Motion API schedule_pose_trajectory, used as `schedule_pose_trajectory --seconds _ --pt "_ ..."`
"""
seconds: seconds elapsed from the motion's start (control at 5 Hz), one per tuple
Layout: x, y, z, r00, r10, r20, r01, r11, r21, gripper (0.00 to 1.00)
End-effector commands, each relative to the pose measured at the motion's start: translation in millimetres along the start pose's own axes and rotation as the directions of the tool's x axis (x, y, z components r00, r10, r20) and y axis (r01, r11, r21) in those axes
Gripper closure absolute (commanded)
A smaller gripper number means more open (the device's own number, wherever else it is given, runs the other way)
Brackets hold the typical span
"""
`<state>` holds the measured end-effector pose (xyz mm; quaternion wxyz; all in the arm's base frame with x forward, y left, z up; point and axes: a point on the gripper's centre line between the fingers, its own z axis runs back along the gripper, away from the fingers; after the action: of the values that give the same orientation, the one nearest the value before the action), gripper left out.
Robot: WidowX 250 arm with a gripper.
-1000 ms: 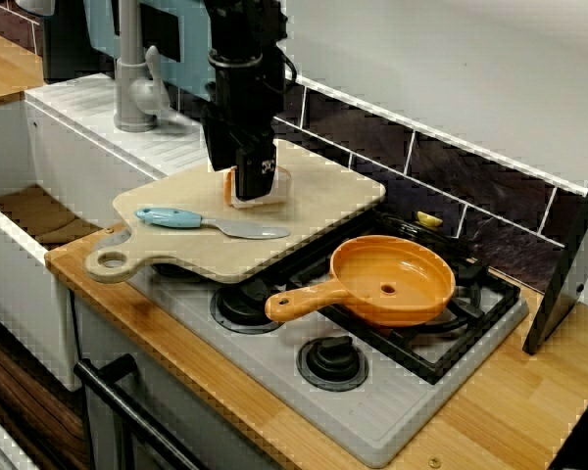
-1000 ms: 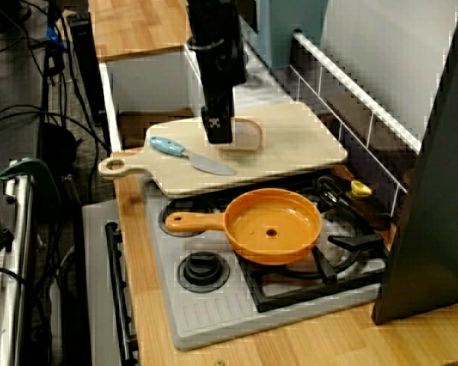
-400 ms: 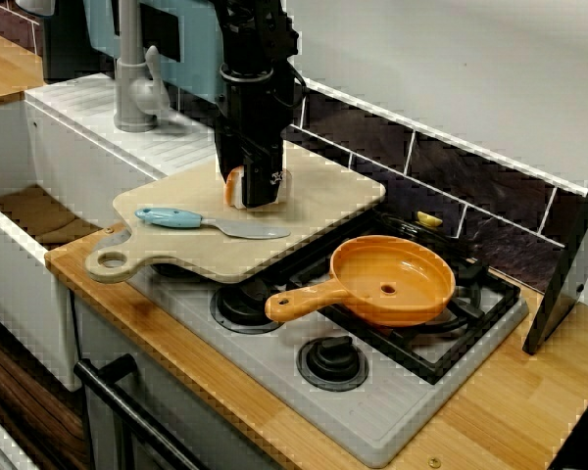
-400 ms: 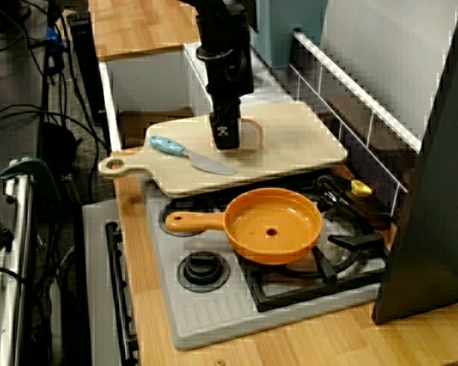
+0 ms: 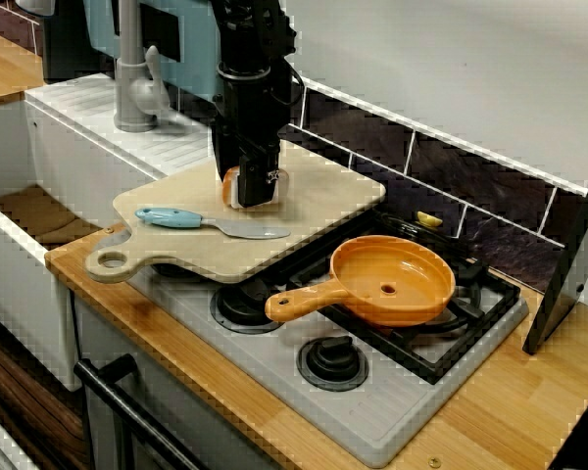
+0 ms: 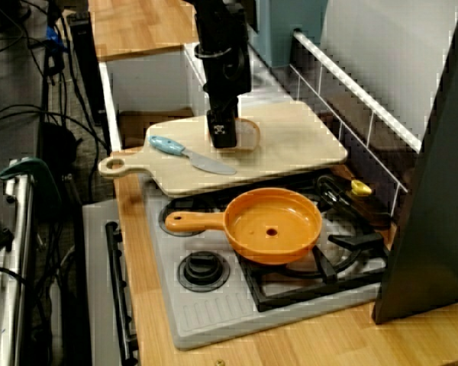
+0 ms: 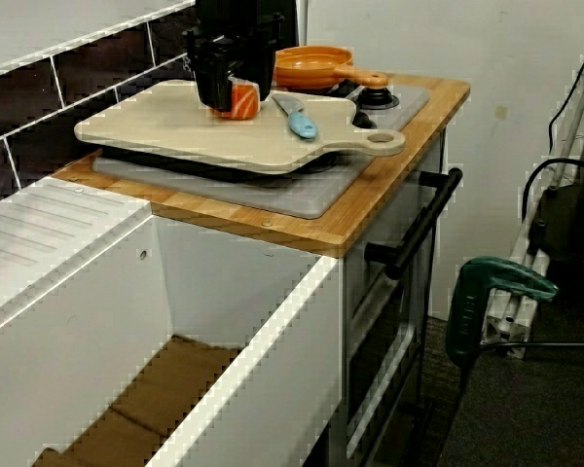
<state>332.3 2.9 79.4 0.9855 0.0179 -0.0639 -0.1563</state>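
My gripper (image 5: 253,192) stands upright over the far side of a pale wooden cutting board (image 5: 323,196), its fingers down at the board's surface. They are closed around an orange and white food piece (image 5: 231,186), which rests on the board (image 7: 175,131). From the sink side the orange piece (image 7: 243,101) shows between the black fingers of the gripper (image 7: 232,97). In the view along the counter the piece (image 6: 248,134) sticks out to the right of the gripper (image 6: 223,137). A blue-handled knife (image 5: 171,217) lies on the board's near side.
The board lies over the left burners of a grey hob. An orange pan (image 5: 392,279) sits on the right burner, handle toward the front. A grey tap (image 5: 132,78) and a deep white sink (image 7: 253,321) are to the left. A small yellow object (image 5: 428,219) lies behind the pan; a dark panel (image 5: 568,274) leans at far right.
The gripper came down from just above the food piece and closed in on it. Since then it has shifted slightly left. Knife and pan have not moved.
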Motion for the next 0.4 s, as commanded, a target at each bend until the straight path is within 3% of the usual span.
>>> schedule_pose_trajectory --seconds 0.0,0.2 --pt "6.9 -40.4 47.0 0.994 -0.064 0.094 0.055 0.994 0.093 1.0" --pt "8.3 -60.8 54.1 0.988 -0.11 0.108 0.099 0.989 0.106 1.0"
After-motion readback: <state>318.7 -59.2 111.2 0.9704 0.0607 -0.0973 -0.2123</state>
